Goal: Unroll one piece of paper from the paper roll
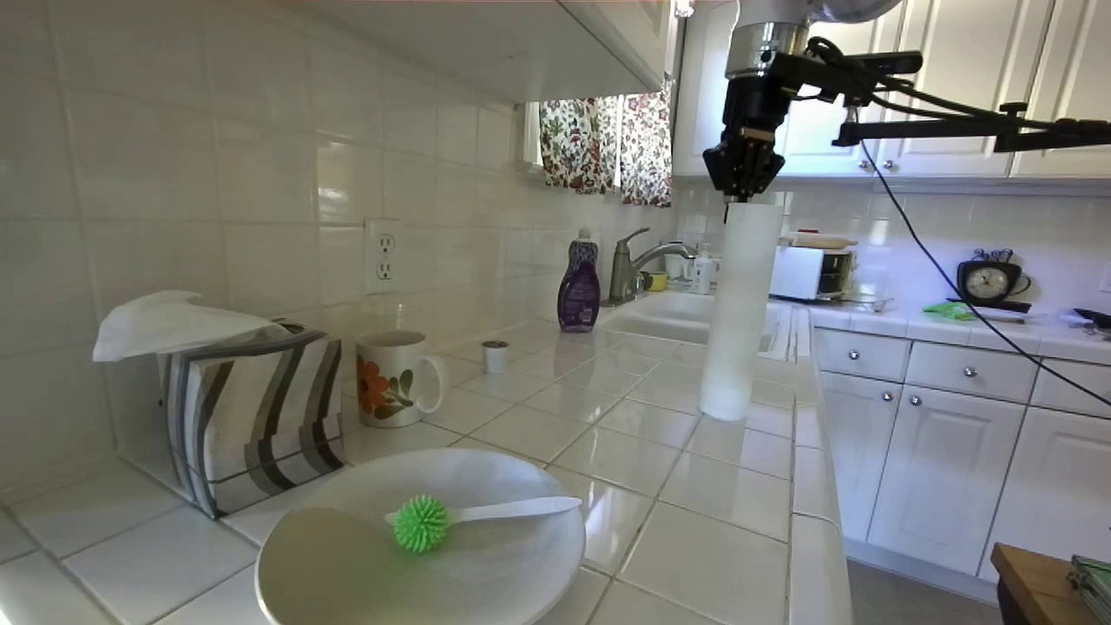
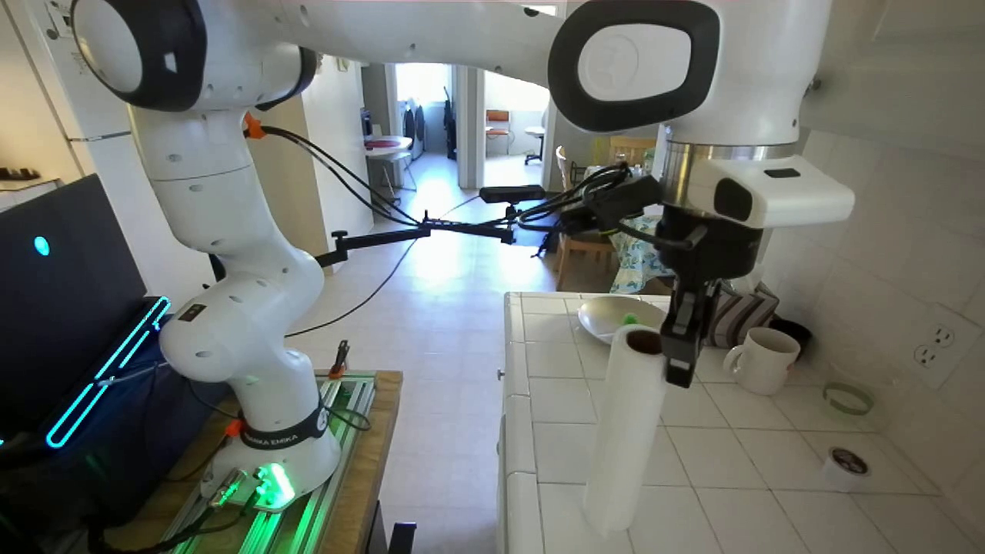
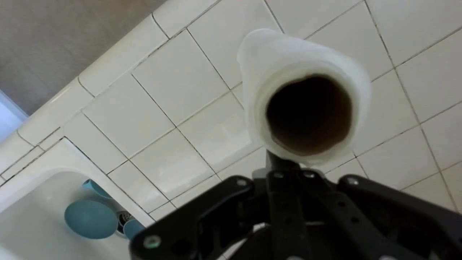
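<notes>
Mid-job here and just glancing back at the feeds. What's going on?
The robot arm holds its gripper at the top of the paper roll, which stands on end on the tiled counter. The gripper looks closed, right beside the roll's upper rim; whether it pinches the paper's edge, I can't tell. No sheet hangs loose in any view, so nothing seems unrolled yet. Farther along the counter, a green brush lies in the white bowl.

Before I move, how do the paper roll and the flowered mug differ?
The paper roll is tall and narrow; the mug is far shorter. The roll is plain white, while the mug bears an orange flower and a handle. The roll's top is right by the claw; the mug stands apart from it, nearer the wall. Both stand on the tiled counter.
</notes>
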`<state>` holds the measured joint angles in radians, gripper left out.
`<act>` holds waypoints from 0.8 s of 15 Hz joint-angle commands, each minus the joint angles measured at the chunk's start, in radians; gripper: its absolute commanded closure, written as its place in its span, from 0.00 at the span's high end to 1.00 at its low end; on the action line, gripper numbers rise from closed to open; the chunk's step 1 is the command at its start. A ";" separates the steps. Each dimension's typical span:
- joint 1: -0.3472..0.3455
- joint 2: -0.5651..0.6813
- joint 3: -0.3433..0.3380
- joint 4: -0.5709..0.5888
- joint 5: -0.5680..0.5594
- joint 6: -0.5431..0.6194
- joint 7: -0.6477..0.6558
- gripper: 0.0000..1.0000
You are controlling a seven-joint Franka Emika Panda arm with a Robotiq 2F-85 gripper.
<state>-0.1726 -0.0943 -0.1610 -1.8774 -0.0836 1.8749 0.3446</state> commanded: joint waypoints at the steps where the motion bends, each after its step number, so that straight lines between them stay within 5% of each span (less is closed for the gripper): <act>1: -0.005 0.000 0.001 0.013 -0.006 0.006 0.024 0.00; 4: -0.006 0.001 0.001 0.017 -0.006 0.007 0.026 0.00; 5: -0.006 0.002 0.001 0.019 -0.014 0.008 0.034 0.26; 6: -0.008 0.002 0.000 0.024 -0.010 0.010 0.040 0.27; 12: -0.043 -0.043 -0.018 0.067 -0.060 0.041 0.149 0.67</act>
<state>-0.1944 -0.1062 -0.1697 -1.8280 -0.1101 1.9094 0.4378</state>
